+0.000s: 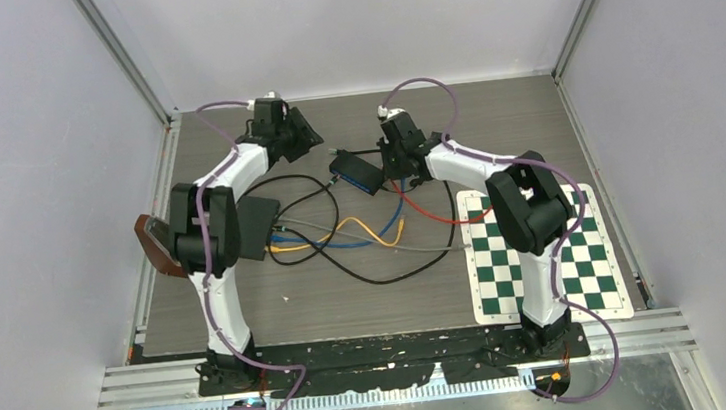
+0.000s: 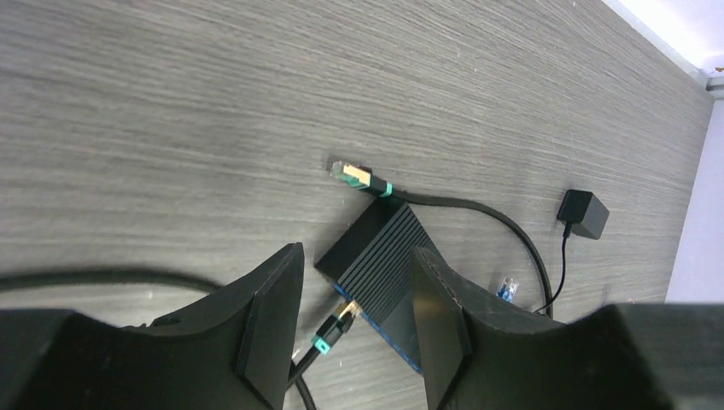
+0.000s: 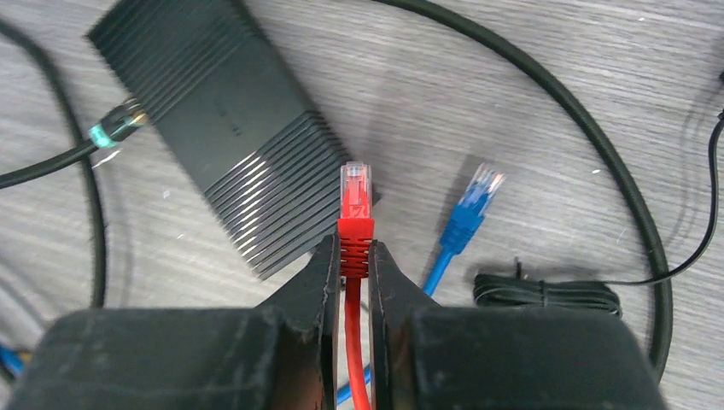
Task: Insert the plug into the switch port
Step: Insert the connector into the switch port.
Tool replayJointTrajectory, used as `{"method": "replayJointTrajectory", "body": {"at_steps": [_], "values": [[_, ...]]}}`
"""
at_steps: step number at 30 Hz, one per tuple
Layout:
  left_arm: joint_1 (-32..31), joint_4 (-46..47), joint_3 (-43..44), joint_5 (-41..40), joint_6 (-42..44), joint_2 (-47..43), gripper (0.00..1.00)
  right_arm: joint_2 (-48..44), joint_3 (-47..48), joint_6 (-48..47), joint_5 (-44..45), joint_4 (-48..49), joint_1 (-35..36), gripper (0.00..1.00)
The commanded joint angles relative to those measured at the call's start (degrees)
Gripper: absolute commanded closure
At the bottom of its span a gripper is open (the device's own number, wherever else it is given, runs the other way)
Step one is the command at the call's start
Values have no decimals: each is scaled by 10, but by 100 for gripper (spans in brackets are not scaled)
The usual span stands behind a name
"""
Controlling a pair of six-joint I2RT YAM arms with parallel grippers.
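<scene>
The black ribbed switch (image 1: 357, 172) lies at the table's back centre; it also shows in the left wrist view (image 2: 388, 260) and the right wrist view (image 3: 222, 111). A black cable's green-banded plug (image 2: 335, 329) sits in a port on its blue-edged side. My right gripper (image 3: 356, 256) is shut on the red plug (image 3: 355, 205), held just off the switch's end, pointing away from me. My left gripper (image 2: 354, 320) is open and empty, off to the left of the switch. A second black plug (image 2: 357, 177) lies loose beyond the switch.
A loose blue plug (image 3: 472, 209) lies right of the red one, by a bundled black cord (image 3: 546, 293). A black power adapter (image 2: 584, 214) sits further back. Yellow, blue, grey and black cables (image 1: 362, 235) tangle mid-table. A checkered mat (image 1: 545, 258) lies at right.
</scene>
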Motion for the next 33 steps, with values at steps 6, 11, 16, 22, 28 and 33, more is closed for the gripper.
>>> {"method": "replayJointTrajectory", "body": {"at_steps": [6,11,16,22,28,33], "values": [[7,-16,78,48,-3,68,49,62,80,32,6,-61,-24,95],[6,-9,68,67,-31,87,48,74,82,44,-30,-47,-25,95],[6,3,36,79,-18,77,49,78,97,60,-85,-21,-24,95],[5,0,24,106,-17,79,49,93,140,69,-111,10,-24,95],[1,12,-28,111,-25,49,50,165,224,72,-124,-2,-24,95],[-3,34,-77,112,-41,18,51,226,339,38,-124,-37,-24,95]]}}
